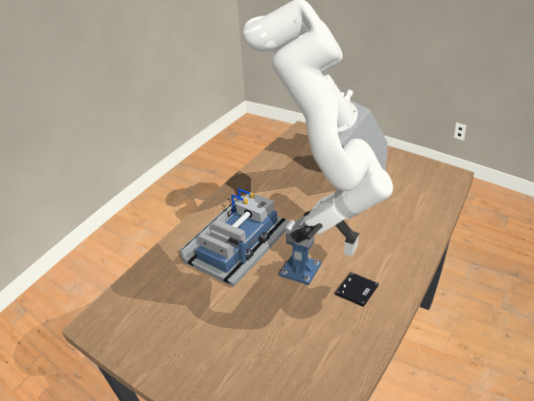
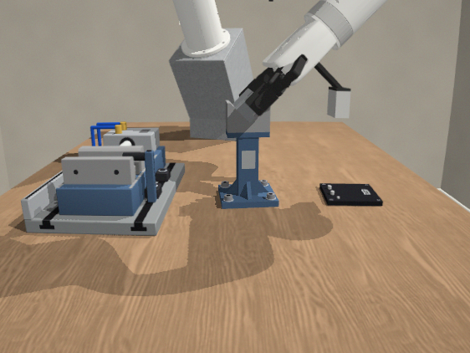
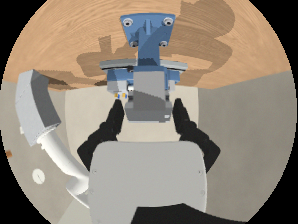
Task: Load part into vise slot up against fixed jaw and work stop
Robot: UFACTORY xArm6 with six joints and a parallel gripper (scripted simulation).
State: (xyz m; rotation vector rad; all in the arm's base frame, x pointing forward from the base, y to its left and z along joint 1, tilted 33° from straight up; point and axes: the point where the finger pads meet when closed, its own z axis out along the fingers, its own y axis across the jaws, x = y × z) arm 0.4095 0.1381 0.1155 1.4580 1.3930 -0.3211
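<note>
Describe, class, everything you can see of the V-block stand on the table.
The V-block is a blue, metal-looking post on a square flange bolted to the table, between the vise and the black infeed plate. Its grey V-shaped cradle on top holds the grey part. The open gripper straddles the part without gripping.

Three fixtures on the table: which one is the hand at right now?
The blue pedestal V-block in the middle. The open hand straddles the grey block resting in it; the blue-grey vise and black infeed plate stand apart.
</note>
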